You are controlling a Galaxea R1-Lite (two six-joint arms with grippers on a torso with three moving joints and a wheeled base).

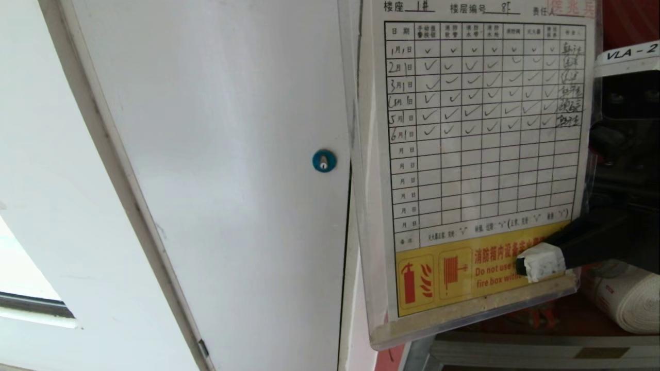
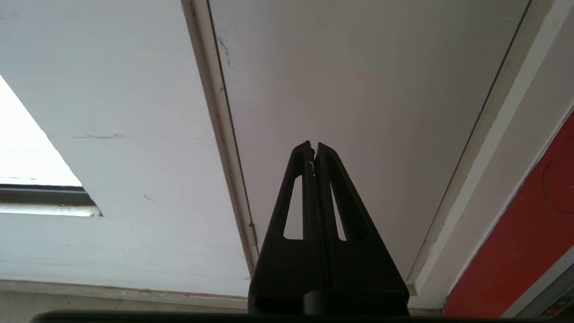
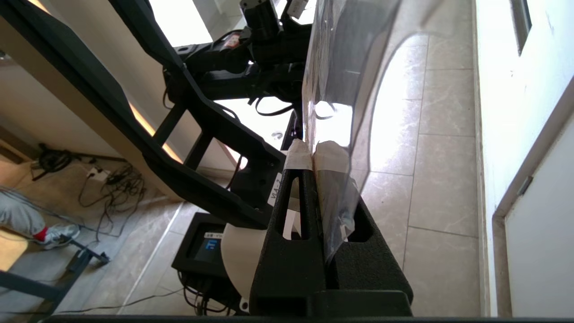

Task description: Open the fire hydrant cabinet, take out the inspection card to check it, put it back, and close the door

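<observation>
The inspection card, a white checklist sheet with a yellow warning strip in a clear sleeve, is held upright close to the head camera. My right gripper is shut on its lower right corner, with white-taped fingertips pinching the sleeve. Behind the card show the fire hydrant cabinet's red interior and a rolled white hose. A white door is in view. My left gripper is shut and empty, parked low in front of a white panel.
A white panel with a blue round lock stands left of the card. In the right wrist view, a person's leg and shoe and loose cables lie on the tiled floor.
</observation>
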